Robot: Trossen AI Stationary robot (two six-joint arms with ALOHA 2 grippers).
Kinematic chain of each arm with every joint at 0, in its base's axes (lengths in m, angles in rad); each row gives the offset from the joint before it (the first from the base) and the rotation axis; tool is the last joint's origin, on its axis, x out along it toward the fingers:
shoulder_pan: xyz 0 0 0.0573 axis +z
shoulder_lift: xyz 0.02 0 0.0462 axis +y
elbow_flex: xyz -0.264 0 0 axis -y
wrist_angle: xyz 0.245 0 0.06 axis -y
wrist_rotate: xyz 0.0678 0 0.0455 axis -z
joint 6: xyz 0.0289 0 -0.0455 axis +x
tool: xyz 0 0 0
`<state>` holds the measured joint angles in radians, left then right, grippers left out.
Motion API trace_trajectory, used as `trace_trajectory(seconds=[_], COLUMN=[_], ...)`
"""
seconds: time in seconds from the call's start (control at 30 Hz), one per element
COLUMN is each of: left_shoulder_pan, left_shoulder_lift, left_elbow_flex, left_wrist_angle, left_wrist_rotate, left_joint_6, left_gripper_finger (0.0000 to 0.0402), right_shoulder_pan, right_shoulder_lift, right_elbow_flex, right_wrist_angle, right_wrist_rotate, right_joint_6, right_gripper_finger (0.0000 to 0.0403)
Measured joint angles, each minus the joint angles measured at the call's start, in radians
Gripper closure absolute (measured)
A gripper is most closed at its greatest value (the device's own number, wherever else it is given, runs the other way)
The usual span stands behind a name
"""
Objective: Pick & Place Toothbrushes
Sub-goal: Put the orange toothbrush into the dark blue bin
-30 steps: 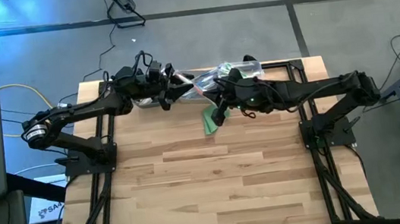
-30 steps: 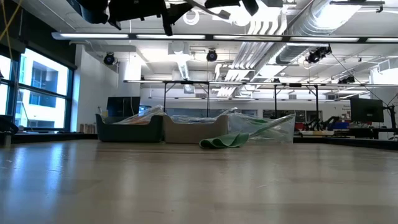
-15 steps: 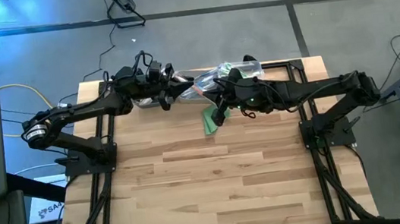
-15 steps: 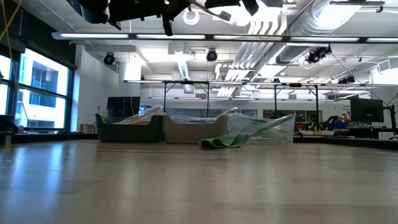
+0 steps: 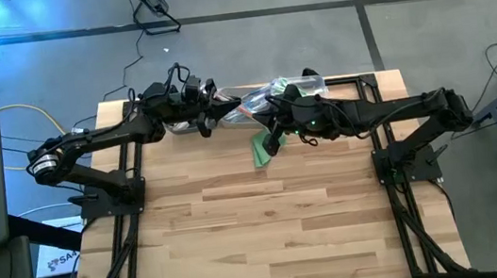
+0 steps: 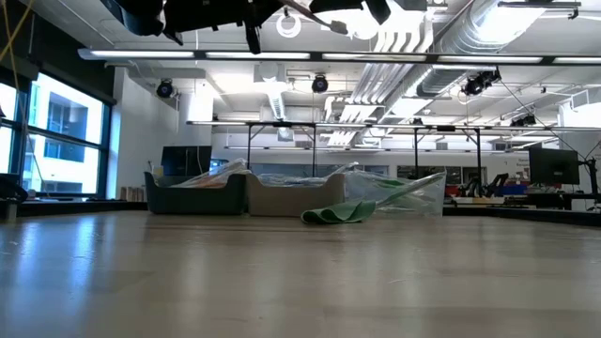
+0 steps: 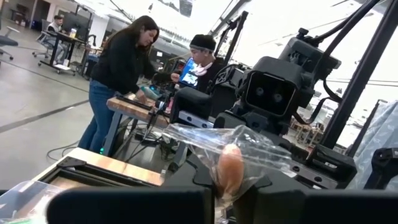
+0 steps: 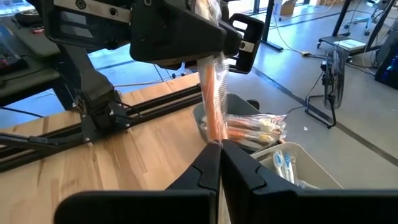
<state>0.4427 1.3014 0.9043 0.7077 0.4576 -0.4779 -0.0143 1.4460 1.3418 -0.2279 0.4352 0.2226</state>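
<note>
High view: both arms reach to the far edge of the bench (image 5: pixel 259 223). The left gripper (image 5: pixel 222 110) and the right gripper (image 5: pixel 264 109) meet above the bins and the clear bin (image 5: pixel 288 87) of stock. A folded green cloth (image 5: pixel 261 149) lies on the bench just beside the right arm. No toothbrush can be made out singly here.

Low view: a dark bin (image 6: pixel 194 197) and a pale bin (image 6: pixel 294 198) stand side by side at the far edge, with the clear bin beside them and the green cloth in front. The arms show only as dark shapes above. The bins' contents are hidden from this height.

Left wrist view: the left gripper (image 7: pixel 227 200) is clenched on a wrapped pink-orange toothbrush (image 7: pixel 231 168), its clear film puffed out above the fingers. The right arm faces it closely. People stand at another bench in the room beyond.

Right wrist view: the right gripper (image 8: pixel 219 163) is clenched on the other end of the same toothbrush, which hangs between the two grippers, held well above the bench. Below, one bin holds wrapped orange brushes (image 8: pixel 252 129) and a neighbouring white bin (image 8: pixel 292 163) holds blue ones.

Judgement: sorting is part done; this brush is picked but not placed, and stock appears to remain in the clear bin.
</note>
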Motion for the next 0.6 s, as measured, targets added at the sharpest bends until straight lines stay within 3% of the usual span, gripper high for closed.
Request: trace_trajectory(seconds=[0.37,0.6], left_shoulder_pan=[0.002,0.002], left_shoulder_lift=[-0.001,-0.001], left_elbow_flex=[0.0,0.0], left_wrist_angle=[0.002,-0.002], left_wrist_rotate=[0.001,0.003], left_joint_6=[0.0,0.001], left_gripper_finger=[0.0388,0.0388], right_shoulder_pan=[0.0,0.001], right_shoulder_lift=[0.0,-0.01], right_elbow_flex=[0.0,0.0], right_wrist_angle=[0.021,0.026], right_wrist_rotate=[-0.023,-0.026], right_joint_6=[-0.015,-0.009], right_gripper_finger=[0.0395,0.0319])
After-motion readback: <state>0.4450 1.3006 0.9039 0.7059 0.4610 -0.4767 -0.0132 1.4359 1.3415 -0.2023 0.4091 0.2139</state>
